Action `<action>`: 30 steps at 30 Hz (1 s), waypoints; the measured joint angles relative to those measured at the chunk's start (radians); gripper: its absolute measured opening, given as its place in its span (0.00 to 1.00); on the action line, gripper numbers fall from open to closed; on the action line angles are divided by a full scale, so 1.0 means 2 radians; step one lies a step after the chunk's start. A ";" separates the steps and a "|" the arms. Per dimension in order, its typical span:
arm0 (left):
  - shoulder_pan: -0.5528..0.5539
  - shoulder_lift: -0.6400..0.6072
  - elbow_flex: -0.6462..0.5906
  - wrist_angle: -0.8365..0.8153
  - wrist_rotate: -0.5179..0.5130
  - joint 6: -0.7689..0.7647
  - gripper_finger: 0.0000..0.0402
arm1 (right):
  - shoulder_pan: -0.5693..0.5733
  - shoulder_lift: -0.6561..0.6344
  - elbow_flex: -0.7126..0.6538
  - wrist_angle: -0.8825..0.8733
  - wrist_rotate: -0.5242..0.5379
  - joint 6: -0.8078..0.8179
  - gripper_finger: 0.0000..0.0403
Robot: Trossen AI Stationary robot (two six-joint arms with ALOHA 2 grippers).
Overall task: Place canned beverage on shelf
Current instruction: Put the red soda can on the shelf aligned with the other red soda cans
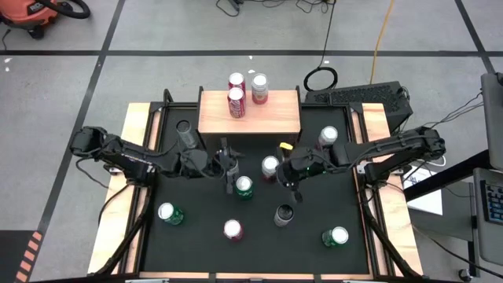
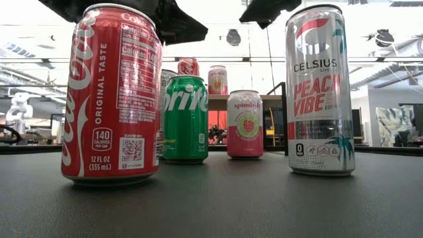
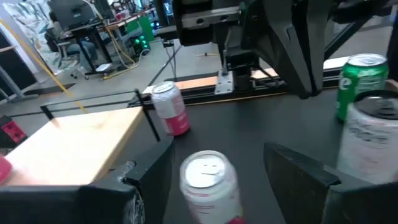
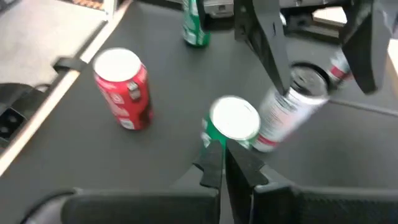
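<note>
The shelf [image 1: 275,118], a wood-topped platform, stands at the mat's far edge and carries three cans [image 1: 236,102]. Several more cans stand upright on the black mat [image 1: 196,244]. My left gripper [image 1: 231,167] hovers open above can height at the mat's middle, pointing toward the table's right. Ahead of it and lower stands a pink-and-white can [image 3: 208,180], clear of both fingers [image 3: 149,180]. My right gripper [image 1: 287,171] hangs shut opposite it, above a green can [image 4: 233,121] and apart from it.
A red cola can [image 2: 112,99], a green soda can [image 2: 185,119], a pink can [image 2: 244,125] and a tall silver can [image 2: 320,92] stand mid-mat. More cans stand at the near left [image 1: 167,214], near right [image 1: 336,236], far left [image 1: 186,132] and far right [image 1: 328,137].
</note>
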 joint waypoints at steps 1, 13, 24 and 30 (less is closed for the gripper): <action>-0.010 -0.001 0.000 -0.001 -0.008 -0.003 0.61 | 0.006 0.004 0.000 0.006 0.001 0.006 0.00; -0.175 -0.076 0.000 -0.147 -0.155 -0.086 0.61 | 0.071 0.082 0.000 0.133 0.041 0.066 0.00; -0.262 -0.081 0.001 -0.176 -0.162 -0.151 0.61 | 0.104 0.125 0.000 0.215 0.120 0.132 0.03; -0.275 -0.068 0.001 -0.203 -0.178 -0.197 0.61 | 0.118 0.150 0.000 0.245 0.118 0.156 0.16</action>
